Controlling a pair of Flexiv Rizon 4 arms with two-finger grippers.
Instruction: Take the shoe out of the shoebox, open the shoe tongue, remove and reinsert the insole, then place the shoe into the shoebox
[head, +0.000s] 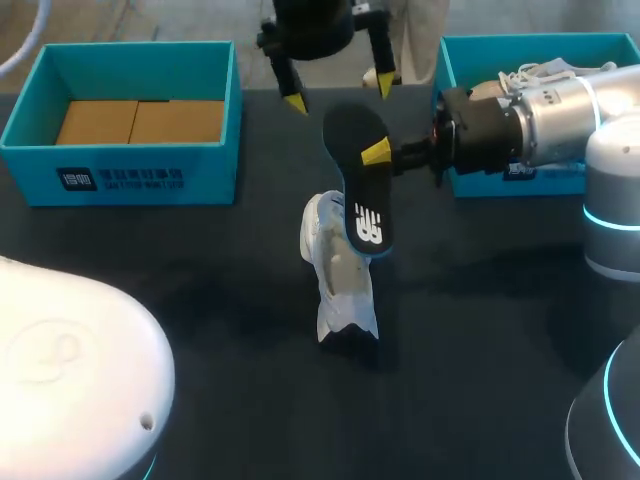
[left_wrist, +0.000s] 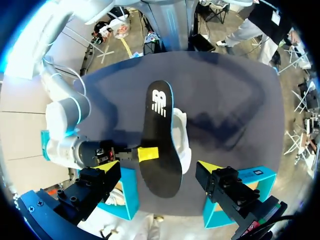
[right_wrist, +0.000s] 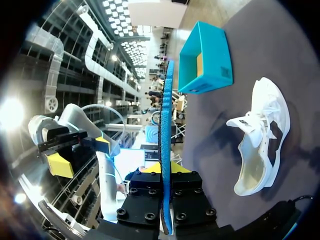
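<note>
The white shoe (head: 335, 280) is on the dark table (head: 200, 320) near the middle, outside both boxes; it stands on its sole. Just above it is the black insole (head: 362, 185), out of the shoe. The right gripper (head: 378, 153) presses it between its two fingers. Further away the left gripper (head: 340, 95) hangs over the insole, fingers wide apart, holding nothing. At the far edge stand the left shoebox (head: 130, 175) and the right shoebox (head: 470, 55), both teal.

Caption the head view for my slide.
Right end effector grips the insole near the shoe; left end effector hovers open beyond.
</note>
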